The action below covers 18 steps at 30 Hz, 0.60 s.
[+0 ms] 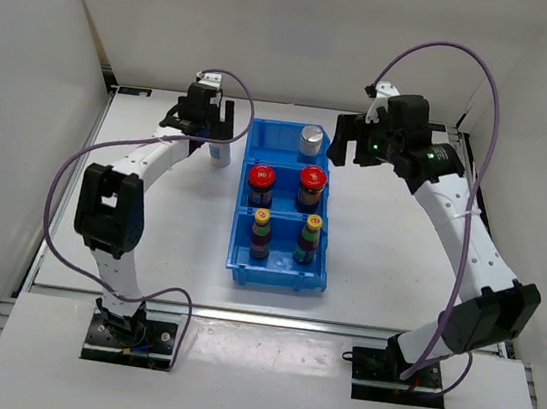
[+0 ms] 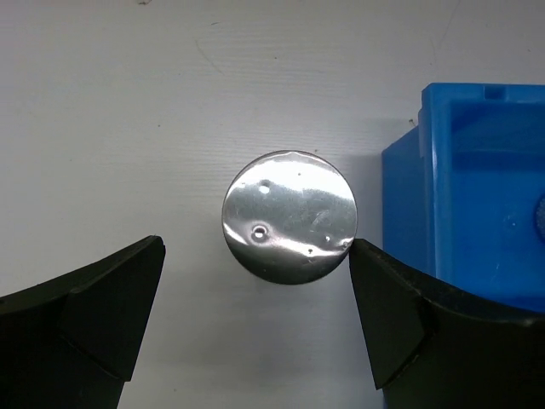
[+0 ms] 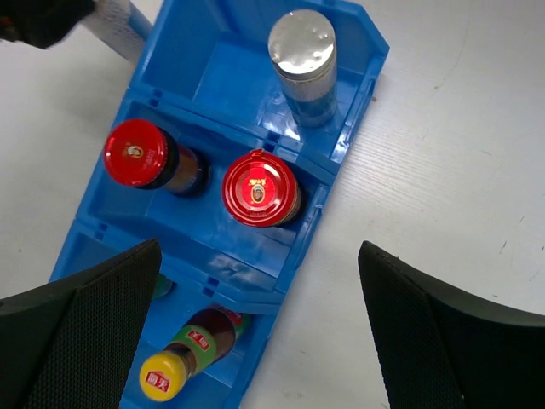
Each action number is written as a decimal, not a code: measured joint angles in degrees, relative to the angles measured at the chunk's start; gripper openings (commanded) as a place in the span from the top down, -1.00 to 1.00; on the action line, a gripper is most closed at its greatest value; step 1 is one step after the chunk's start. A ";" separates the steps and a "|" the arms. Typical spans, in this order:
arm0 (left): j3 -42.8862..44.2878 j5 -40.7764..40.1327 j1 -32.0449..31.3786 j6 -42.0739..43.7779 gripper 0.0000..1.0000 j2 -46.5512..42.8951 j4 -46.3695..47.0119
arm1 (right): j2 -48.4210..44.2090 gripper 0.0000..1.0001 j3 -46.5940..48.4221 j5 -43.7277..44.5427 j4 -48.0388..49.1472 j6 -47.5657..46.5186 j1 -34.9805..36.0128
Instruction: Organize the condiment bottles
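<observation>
The last silver-topped bottle stands on the worktop just outside the far-left corner of the blue bin. The left hand hovers over it with its fingers spread wide, gripping nothing. The right hand hangs beside the bin's far-right corner, equally spread and empty. The left hand's finger on the bin side sits very close to the bin wall, so going down it could catch the rim and shove the bin. It could also close off-centre, letting the smooth round bottle tip or slip. Lowering that bottle into the bin's far compartment could knock the other silver-topped bottle. Count: 6 bottles, 5 inside the bin. That is 2 silver-topped, 2 red-capped bottles in the middle compartment and 2 yellow-capped bottles in the near compartment. There are also 1 bin with 3 compartments and 2 hands.
</observation>
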 measured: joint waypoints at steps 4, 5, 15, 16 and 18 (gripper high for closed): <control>2.40 0.15 -0.11 -0.24 -1.00 3.61 0.70 | -2.89 -0.99 0.00 -0.92 0.04 -0.28 0.00; 2.97 0.20 -0.11 -0.24 -1.00 4.42 0.70 | -3.39 -0.99 0.00 -1.16 0.04 -0.35 0.00; 8.68 0.79 -0.07 -0.31 -0.39 12.22 0.28 | -3.93 -0.99 -0.04 -1.84 -0.17 -1.31 -0.13; 8.90 1.09 -0.07 -0.07 -0.11 12.33 0.15 | -3.93 -0.99 -0.07 -1.84 -0.33 -1.38 -0.13; 9.25 1.11 -0.07 0.26 0.01 12.37 -0.31 | -3.96 -0.99 -0.07 -1.88 -0.35 -1.46 -0.13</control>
